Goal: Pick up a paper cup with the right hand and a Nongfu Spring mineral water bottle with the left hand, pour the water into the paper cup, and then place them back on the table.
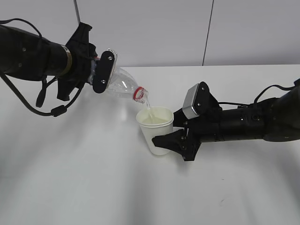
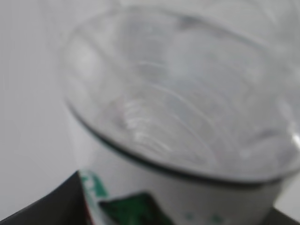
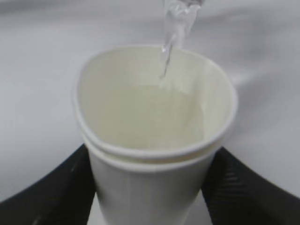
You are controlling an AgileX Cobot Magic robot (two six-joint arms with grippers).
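My left gripper (image 1: 104, 75) is shut on the clear water bottle (image 1: 123, 83) and holds it tilted, its red neck ring (image 1: 139, 94) pointing down to the right. A thin stream of water falls from its mouth into the paper cup (image 1: 156, 129). My right gripper (image 1: 169, 140) is shut on the cup's lower wall and holds it upright above the white table (image 1: 93, 178). In the right wrist view the cup (image 3: 150, 140) sits between both black fingers (image 3: 51, 192), partly filled. The left wrist view is filled by the blurred bottle (image 2: 187, 117) and its label.
A black cable (image 1: 33, 103) hangs under the left arm. Grey wall panels stand behind the table's far edge. A few dark specks lie on the tabletop at the lower right.
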